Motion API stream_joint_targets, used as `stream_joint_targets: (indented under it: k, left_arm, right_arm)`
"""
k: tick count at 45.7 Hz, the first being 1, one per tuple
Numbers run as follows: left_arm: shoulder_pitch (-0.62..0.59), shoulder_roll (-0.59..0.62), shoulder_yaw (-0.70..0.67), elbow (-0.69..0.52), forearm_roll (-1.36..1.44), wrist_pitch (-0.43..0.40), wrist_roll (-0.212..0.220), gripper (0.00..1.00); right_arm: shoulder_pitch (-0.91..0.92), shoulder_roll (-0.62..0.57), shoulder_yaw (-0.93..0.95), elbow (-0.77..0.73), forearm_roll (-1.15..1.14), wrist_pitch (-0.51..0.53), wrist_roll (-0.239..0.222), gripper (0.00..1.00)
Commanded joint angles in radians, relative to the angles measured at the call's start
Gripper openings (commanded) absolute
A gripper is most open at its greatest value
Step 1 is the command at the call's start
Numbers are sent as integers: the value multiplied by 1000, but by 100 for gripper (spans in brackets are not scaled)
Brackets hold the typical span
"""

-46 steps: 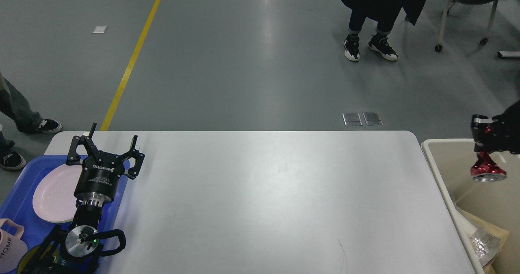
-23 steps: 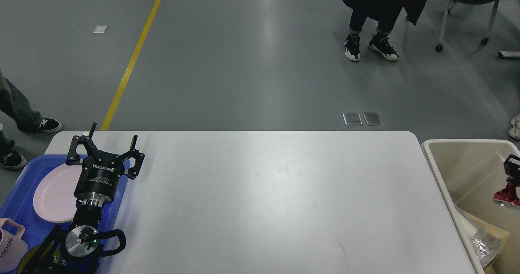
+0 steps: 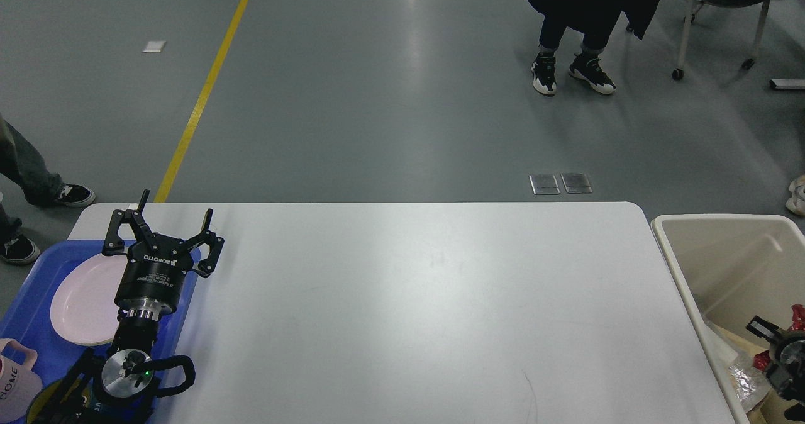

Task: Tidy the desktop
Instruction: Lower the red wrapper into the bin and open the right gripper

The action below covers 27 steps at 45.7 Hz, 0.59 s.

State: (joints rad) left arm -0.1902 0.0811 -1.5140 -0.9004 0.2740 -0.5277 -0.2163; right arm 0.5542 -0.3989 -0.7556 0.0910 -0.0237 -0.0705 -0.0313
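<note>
Left claw (image 3: 165, 223) spread wide and holding nothing above blue tray (image 3: 25, 311), bare white worktop (image 3: 415, 311) stretching rightward lengthwise; right claw (image 3: 780, 348) low inside beige bin (image 3: 676, 267), grip indiscernible.

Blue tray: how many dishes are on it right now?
3 visible: a pink plate in the blue tray beside the left gripper, a pink mug at the frame's bottom-left edge, and a yellowish round dish partly under the left arm. More may sit out of view.

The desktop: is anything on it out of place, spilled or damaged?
Nothing stands out. The desktop shows only a faint thin mark near its front edge. The plate lies flat in the blue tray, and the trash is inside the bin.
</note>
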Motion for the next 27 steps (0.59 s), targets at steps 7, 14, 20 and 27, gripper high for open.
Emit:
stream_joint_targets:
  k: [7, 14, 20, 27]
  left_arm:
    - [0, 0, 0, 0, 1, 0, 0, 96]
    - [0, 0, 0, 0, 1, 0, 0, 96]
    - [0, 0, 0, 0, 1, 0, 0, 96]
    - [0, -1, 0, 0, -1, 0, 0, 96]
  right_arm:
    - [-62, 32, -1, -2, 16, -17, -10, 0]
    - [-66, 35, 1, -2, 18, -23, -10, 0]
    - [-63, 26, 2, -2, 16, -47, -9, 64]
    - [-62, 25, 2, 6, 16, -146, -7, 100]
